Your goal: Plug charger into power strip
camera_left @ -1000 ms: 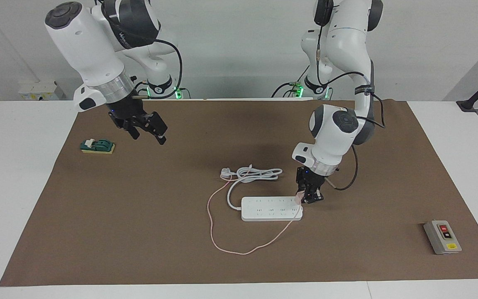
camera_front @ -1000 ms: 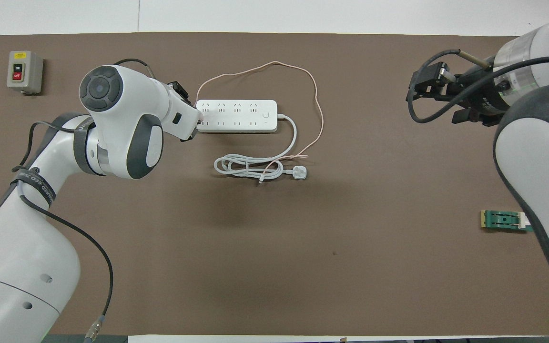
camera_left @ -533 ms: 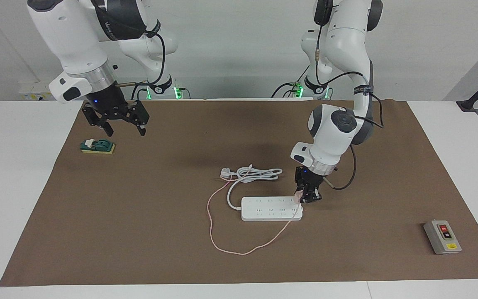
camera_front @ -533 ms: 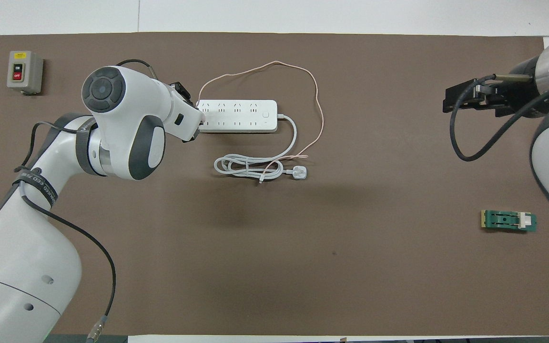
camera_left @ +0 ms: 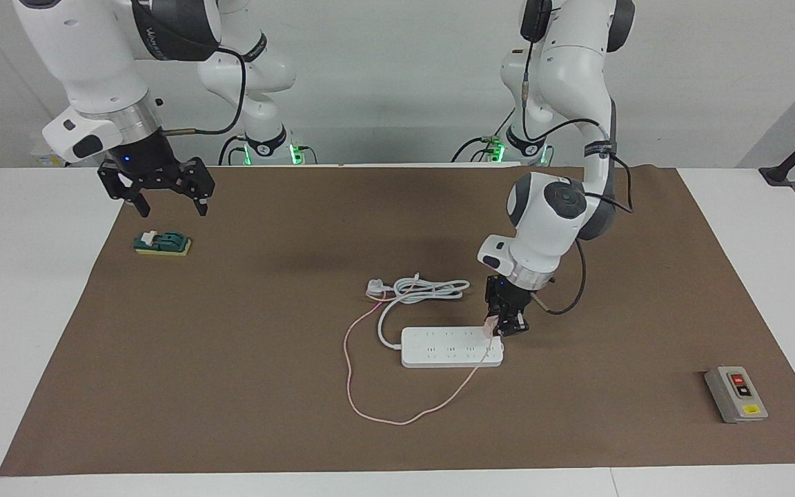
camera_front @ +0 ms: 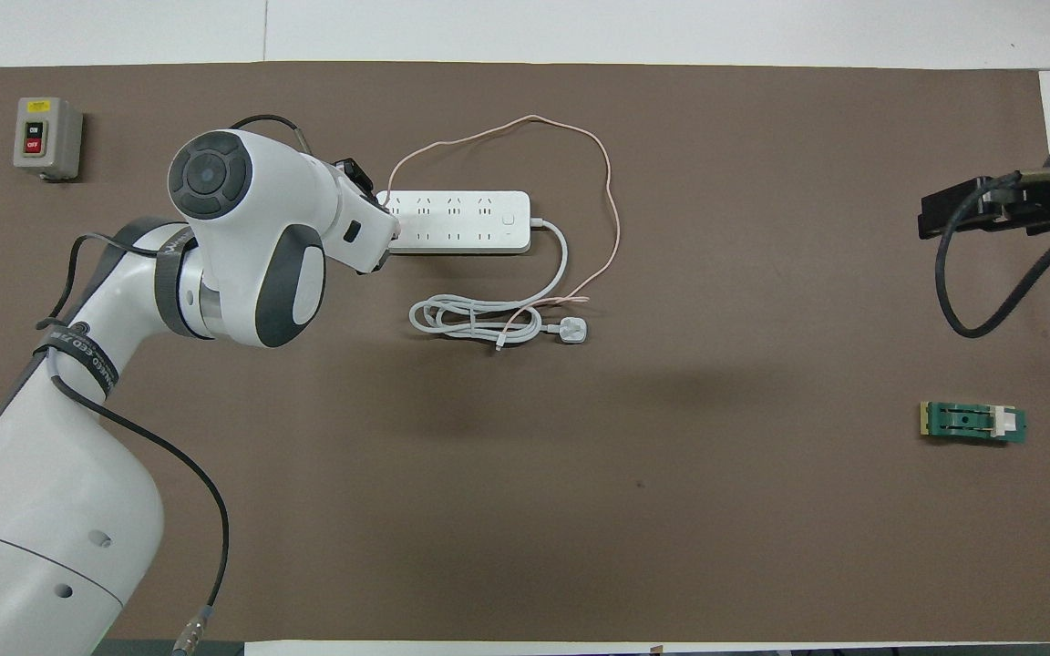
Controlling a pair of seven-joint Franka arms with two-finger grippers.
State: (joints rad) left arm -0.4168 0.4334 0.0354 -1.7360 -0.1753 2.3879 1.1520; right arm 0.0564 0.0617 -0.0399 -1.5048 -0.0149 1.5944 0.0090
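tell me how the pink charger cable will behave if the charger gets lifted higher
Probably floppy: the charger cable lies in a loose thin loop on the mat, so it should trail and drag. It crosses the white cord near the plug, so it might snag there.

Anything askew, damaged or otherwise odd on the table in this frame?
Nothing looks damaged or spilled. The left gripper holds the charger at the power strip's end socket. Its pink cable loops loosely over the mat. The right gripper is moving, open, high over the table.
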